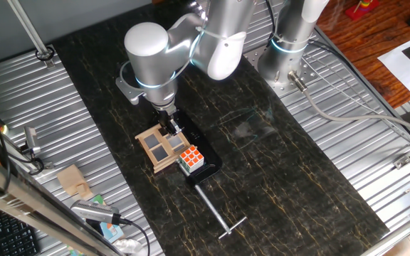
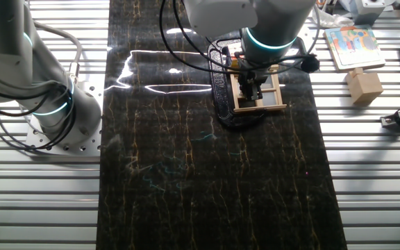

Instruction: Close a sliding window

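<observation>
The sliding window is a small light-wood frame with grey panes, lying on a black base in the middle of the dark mat. My gripper points down onto the window's far edge, fingers close together with nothing between them. A multicoloured puzzle cube stands right beside the frame. In the other fixed view the window sits on the black base and my gripper presses onto its left part; the cube is partly hidden there.
A metal T-shaped rod lies on the mat in front of the base. A second arm's base stands at the back. A wooden block and a picture card lie on the metal table beside the mat.
</observation>
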Action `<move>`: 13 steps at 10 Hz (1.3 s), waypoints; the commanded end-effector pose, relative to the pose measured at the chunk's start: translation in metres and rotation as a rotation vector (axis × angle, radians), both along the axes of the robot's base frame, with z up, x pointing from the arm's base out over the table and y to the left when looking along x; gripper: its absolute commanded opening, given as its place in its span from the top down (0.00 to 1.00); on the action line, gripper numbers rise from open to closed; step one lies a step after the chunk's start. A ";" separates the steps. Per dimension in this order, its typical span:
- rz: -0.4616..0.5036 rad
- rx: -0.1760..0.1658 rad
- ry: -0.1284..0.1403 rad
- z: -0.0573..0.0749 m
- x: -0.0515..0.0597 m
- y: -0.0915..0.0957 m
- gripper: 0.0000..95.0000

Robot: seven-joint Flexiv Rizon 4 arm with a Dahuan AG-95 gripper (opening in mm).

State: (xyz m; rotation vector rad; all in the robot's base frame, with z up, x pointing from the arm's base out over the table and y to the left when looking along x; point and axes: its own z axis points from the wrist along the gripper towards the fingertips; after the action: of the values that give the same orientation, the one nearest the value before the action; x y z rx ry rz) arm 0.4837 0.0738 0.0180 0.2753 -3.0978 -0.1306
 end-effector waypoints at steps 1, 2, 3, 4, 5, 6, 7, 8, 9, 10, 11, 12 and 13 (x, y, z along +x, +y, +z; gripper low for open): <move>0.002 -0.003 -0.003 0.000 0.000 0.000 1.00; 0.002 -0.005 -0.004 0.000 0.000 0.000 1.00; 0.003 -0.008 -0.005 -0.001 0.000 0.000 1.00; 0.003 -0.010 -0.006 -0.001 0.000 0.000 1.00; 0.005 -0.012 -0.006 -0.001 0.000 -0.001 1.00; 0.007 -0.013 -0.006 0.000 -0.001 -0.002 1.00; 0.007 -0.013 -0.006 0.000 -0.001 -0.003 1.00; 0.010 -0.014 -0.007 0.000 -0.002 -0.004 1.00; 0.011 -0.014 -0.008 0.000 -0.003 -0.005 1.00; 0.014 -0.013 -0.009 -0.001 -0.003 -0.007 1.00; 0.014 -0.013 -0.009 0.000 -0.003 -0.008 1.00; 0.018 -0.015 -0.008 0.002 -0.003 -0.009 1.00; 0.019 -0.015 -0.009 0.002 -0.003 -0.009 1.00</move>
State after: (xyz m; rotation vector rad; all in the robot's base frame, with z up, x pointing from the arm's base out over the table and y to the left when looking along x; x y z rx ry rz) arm 0.4803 0.0640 0.0202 0.3045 -3.1021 -0.1067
